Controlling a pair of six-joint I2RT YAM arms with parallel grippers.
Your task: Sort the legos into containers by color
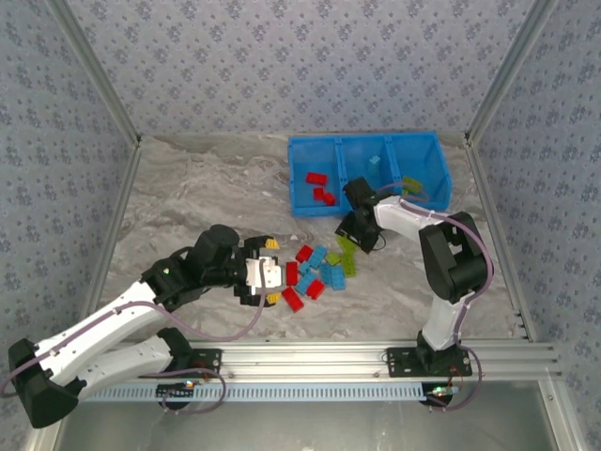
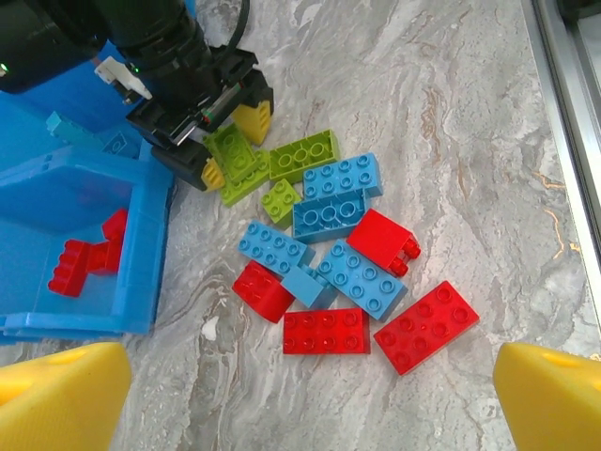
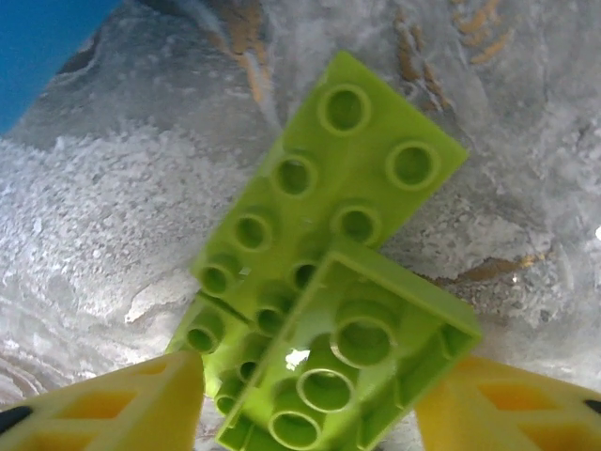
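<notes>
Green brick (image 3: 343,376): sits right between the fingers of the right tool (image 3: 315,413). It looks underside-up to us, propped on a longer green brick (image 3: 319,207) that lies on the desk (image 3: 94,188).
Right tool state: yellow fingers (image 3: 122,404) flank the brick on both sides, at or almost at its walls. We honestly can't tell if it's actually gripped.
Long axis: runs slantwise across the gap between the fingers, not square to them. We reckon a squeeze could twist it or drag the longer brick along.
Left tool (image 2: 305,399): wide open with nothing in it, hanging above the near edge of the pile (image 2: 329,254).
Ahead of left tool: red bricks (image 2: 324,331) are closest, blues are behind them, and greens are farthest, up under the right tool.
Nearer arm: the right one for the greens and for the bin (image 1: 366,140), which is just beyond it. The left one for the reds.
Bin so far: reds (image 1: 319,188) in the compartment on the left tool's side, a light blue (image 1: 376,162) in the middle, and some green in the last one.
Hard to see: that last compartment is partly behind the right arm, and the right tool's fingertips are cut off by the frame edge. Whatever's under the propped brick is hidden.
</notes>
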